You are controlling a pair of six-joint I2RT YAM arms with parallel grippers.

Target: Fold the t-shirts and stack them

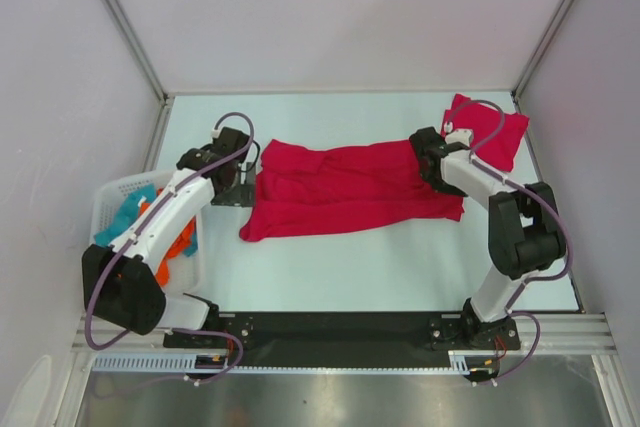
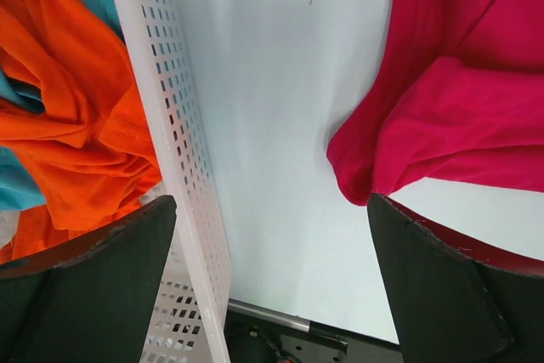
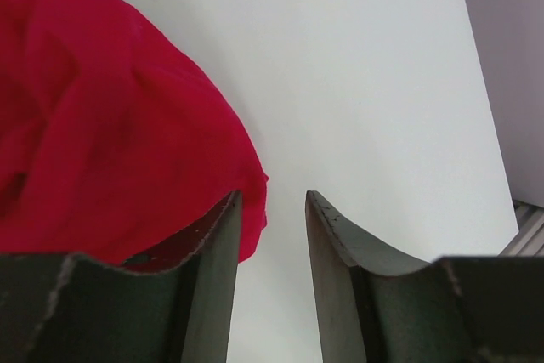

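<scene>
At your left, the white basket [image 1: 108, 199] holds orange and teal clothes [image 2: 68, 125]. Your left claw [image 2: 272, 201] is released, jaws wide, over bare worktop [image 1: 350, 267] between the basket and the crimson t-shirt [image 1: 350, 187], which lies spread across the middle. Your right claw [image 3: 272, 197] is released at the shirt's right edge, grasping nothing. A second t-shirt [image 1: 500, 132] lies in the far right corner.

Bright, even overhead light nearly washes out the table [image 1: 400, 257]. A faint soft shadow edges the shirt [image 2: 442, 116] ahead of the left gripper [image 2: 272, 201]; its near fingers [image 2: 93, 286] look dark and slightly blurred.
</scene>
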